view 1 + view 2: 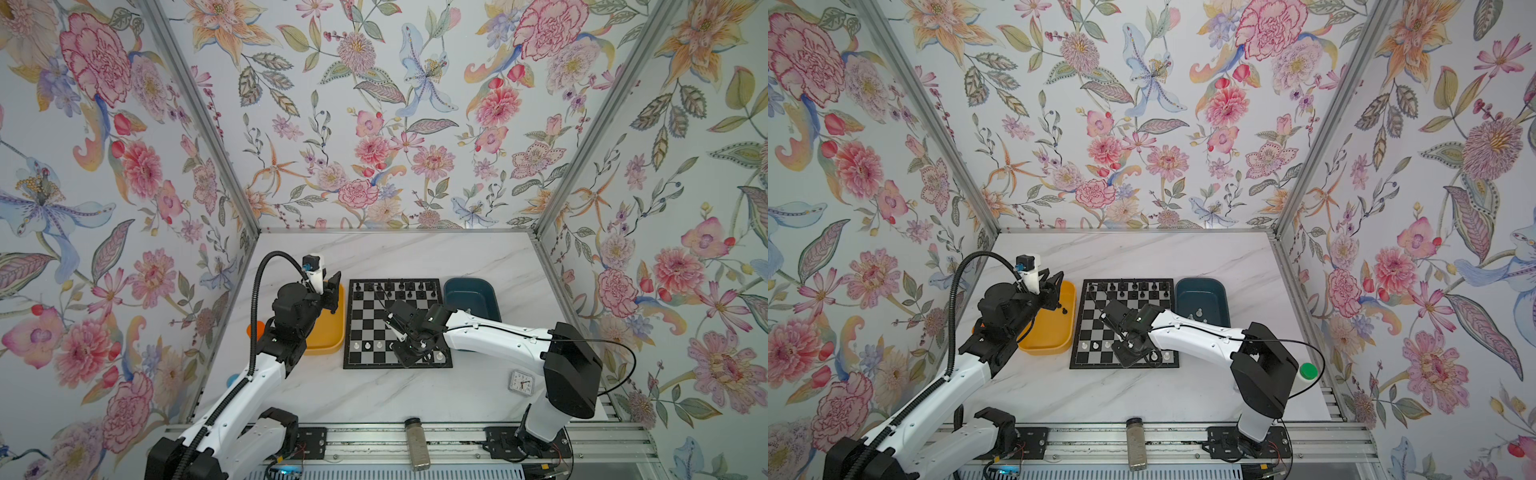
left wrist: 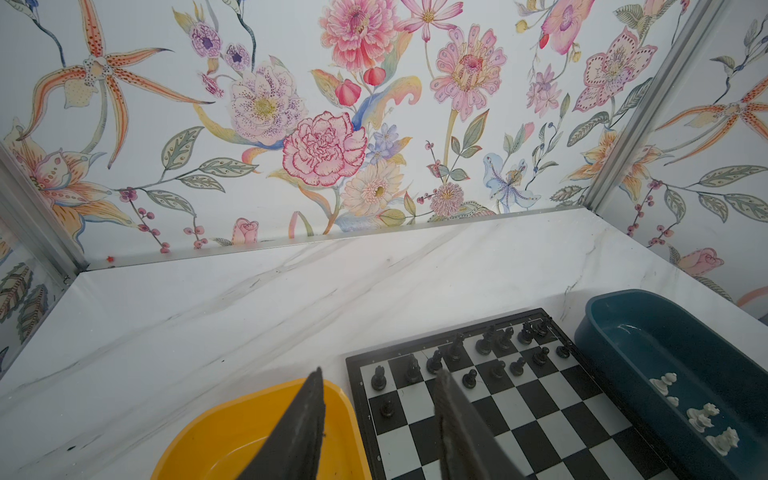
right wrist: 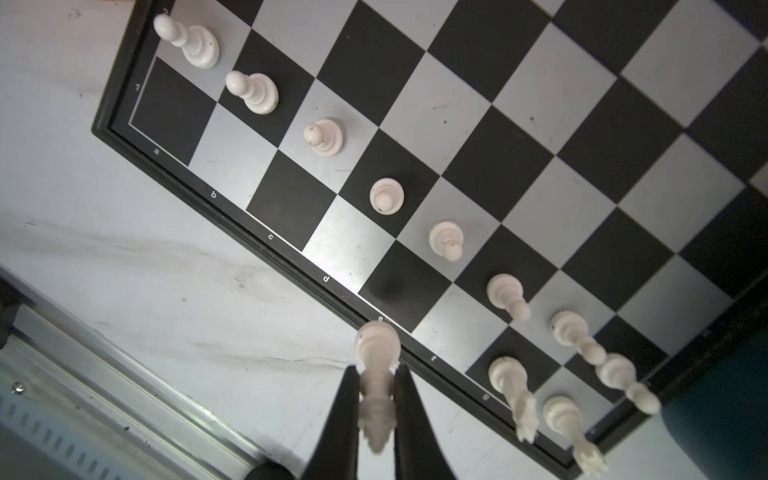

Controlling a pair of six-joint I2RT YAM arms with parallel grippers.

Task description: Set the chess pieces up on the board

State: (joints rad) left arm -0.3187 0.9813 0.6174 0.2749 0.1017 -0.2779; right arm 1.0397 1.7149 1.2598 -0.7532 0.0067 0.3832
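Right gripper (image 3: 376,369) clenched on tall white plastic chessman (image 3: 377,345) — at near rim of black-and-silver checked board (image 3: 498,158). Left gripper (image 2: 380,372) parted, empty — over yellow tray (image 2: 232,432).

The black-and-silver checked board (image 1: 361,316) lies flat mid-table. Black pieces (image 1: 388,287) stand on its two far rows and white pawns (image 3: 386,195) line the second near row. A tall white piece (image 3: 377,345) hangs over the near rim, pinched in the right gripper (image 3: 376,370).
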